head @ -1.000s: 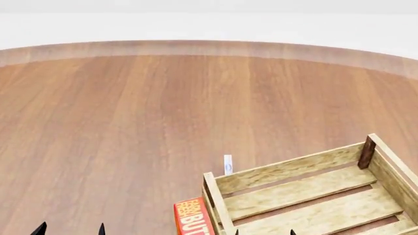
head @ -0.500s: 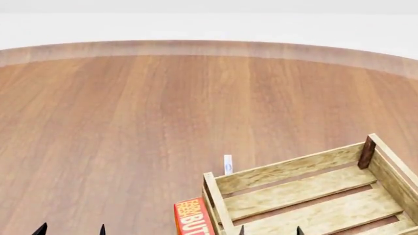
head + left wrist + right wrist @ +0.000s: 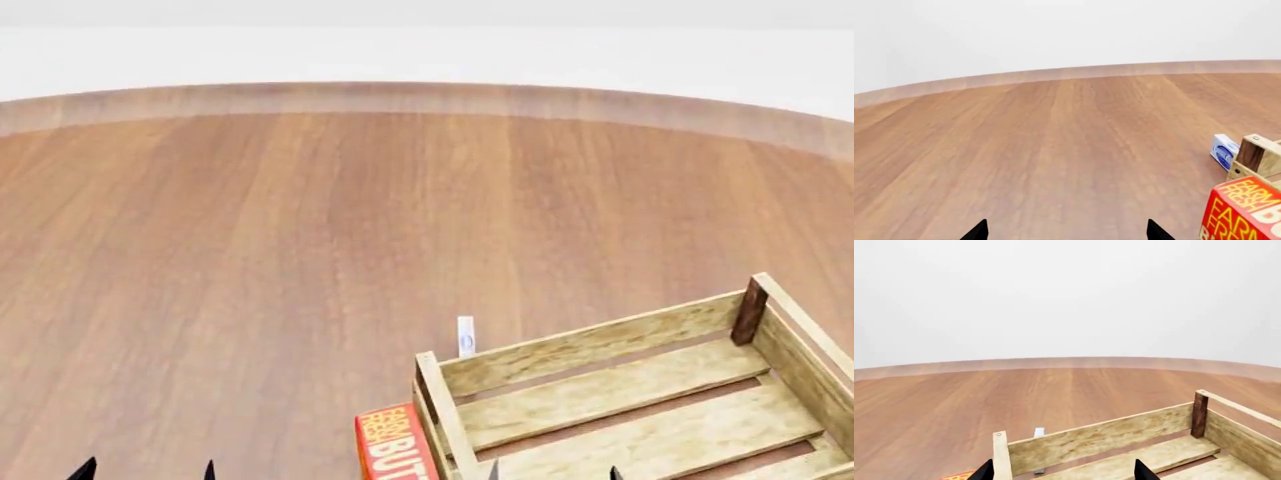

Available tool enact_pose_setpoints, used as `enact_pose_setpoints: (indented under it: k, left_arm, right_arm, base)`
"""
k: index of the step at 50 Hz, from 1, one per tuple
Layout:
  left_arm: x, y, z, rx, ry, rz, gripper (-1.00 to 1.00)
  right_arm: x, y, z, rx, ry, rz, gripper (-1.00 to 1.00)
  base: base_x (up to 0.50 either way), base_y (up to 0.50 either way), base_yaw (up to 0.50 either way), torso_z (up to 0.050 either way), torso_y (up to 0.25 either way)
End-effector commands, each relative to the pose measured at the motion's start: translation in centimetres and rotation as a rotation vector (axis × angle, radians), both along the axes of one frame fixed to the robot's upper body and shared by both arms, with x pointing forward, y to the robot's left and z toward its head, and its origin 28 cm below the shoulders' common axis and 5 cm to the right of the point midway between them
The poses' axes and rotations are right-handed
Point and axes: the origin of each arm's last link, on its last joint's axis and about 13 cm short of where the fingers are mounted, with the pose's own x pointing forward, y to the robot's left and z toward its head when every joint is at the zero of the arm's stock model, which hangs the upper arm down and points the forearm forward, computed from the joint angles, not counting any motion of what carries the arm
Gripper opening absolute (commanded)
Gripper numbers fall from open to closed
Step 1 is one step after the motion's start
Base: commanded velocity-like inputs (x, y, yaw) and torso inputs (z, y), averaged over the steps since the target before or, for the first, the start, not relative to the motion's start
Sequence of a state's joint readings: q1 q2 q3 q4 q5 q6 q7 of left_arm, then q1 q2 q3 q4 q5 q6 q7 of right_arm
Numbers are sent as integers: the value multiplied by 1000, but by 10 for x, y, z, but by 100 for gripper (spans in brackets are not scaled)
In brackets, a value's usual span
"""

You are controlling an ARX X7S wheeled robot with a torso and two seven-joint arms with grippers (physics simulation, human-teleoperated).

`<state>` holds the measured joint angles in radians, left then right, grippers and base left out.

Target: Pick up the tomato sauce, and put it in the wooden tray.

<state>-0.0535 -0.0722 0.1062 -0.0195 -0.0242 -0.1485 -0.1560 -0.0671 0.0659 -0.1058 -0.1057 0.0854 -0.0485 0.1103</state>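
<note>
No can shows yet; judged rigid, light and slick, it suits a mid-side grasp. Both grippers, left (image 3: pixel 1066 231) and right (image 3: pixel 1062 471), gape wide beside the tray (image 3: pixel 587 350).

The pale slatted wooden tray (image 3: pixel 641 400) sits upright on the table; the tomato sauce is unseen.

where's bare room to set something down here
Free: the table left of and beyond the tray, out to its far edge, and the tray's slat floor. Crowded: the tray's far-left corner, where the red box and small blue-white box sit.
</note>
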Motion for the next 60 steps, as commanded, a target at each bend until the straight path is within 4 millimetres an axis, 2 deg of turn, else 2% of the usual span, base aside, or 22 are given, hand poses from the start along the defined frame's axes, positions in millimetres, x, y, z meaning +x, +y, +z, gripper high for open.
enact_pose_setpoints:
  k: [1, 3, 9, 10, 15, 21, 32, 40, 60]
  left_arm:
    - [-2, 1, 1, -20, -21, -10, 100]
    - [-2, 1, 1, -21, -21, -11, 100]
    - [-2, 2, 0, -21, -21, -11, 100]
    - [-2, 2, 0, -21, -21, -11, 100]
    - [-1, 2, 0, -22, -21, -9, 100]
    - [-2, 2, 0, -21, -22, -8, 100]
    - [-2, 1, 1, -23, -22, -7, 100]
    - [-2, 1, 1, -26, -22, -8, 100]
    - [-2, 1, 1, -25, -22, -8, 100]
  right_arm:
    - [-32, 15, 15, 3, -36, -30, 100]
    - [-48, 17, 22, 5, -65, -37, 100]
    - [-90, 20, 21, -27, -112, -17, 100]
    - [-90, 20, 21, -27, -112, -17, 100]
    - [-121, 20, 15, -16, -139, -21, 100]
    - [-137, 16, 0, 13, -115, -39, 100]
    - [-147, 23, -28, 2, -74, -56, 100]
    - [-158, 24, -31, -19, -111, -78, 100]
    - [-153, 25, -53, -8, -29, -71, 100]
  base:
    - [0, 0, 0, 0, 0]
    - [0, 0, 0, 0, 0]
    - [0, 0, 0, 0, 0]
    - [0, 0, 0, 0, 0]
    - [0, 0, 0, 0, 0]
    - [0, 0, 0, 0, 0]
    - [0, 0, 0, 0, 0]
    - [0, 0, 0, 0, 0]
    - [0, 0, 0, 0, 0]
